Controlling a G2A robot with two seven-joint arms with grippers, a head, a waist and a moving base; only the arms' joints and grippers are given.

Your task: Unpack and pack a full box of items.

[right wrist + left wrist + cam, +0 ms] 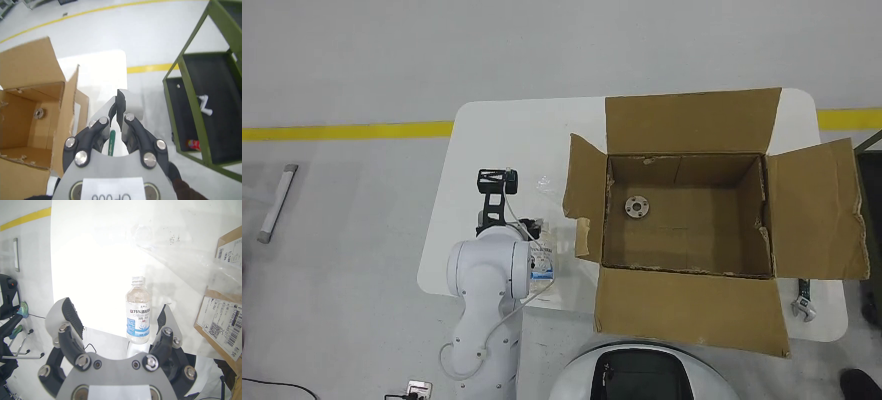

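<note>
Left gripper hangs above the near left part of the surface, fingers wide apart and holding nothing. The clear bottle rests below them, outside the box and nearer one finger than the other. It appears to lie on its side, long axis pointing away from the robot with the cap farthest, so square to the line along which the fingers close. The left arm is plainly the nearer, since the right gripper, fingers together on nothing, is past the box's far side; the bottle is transparent, holds clear liquid, and has a white cap and an upward-facing blue-and-white label.
</note>
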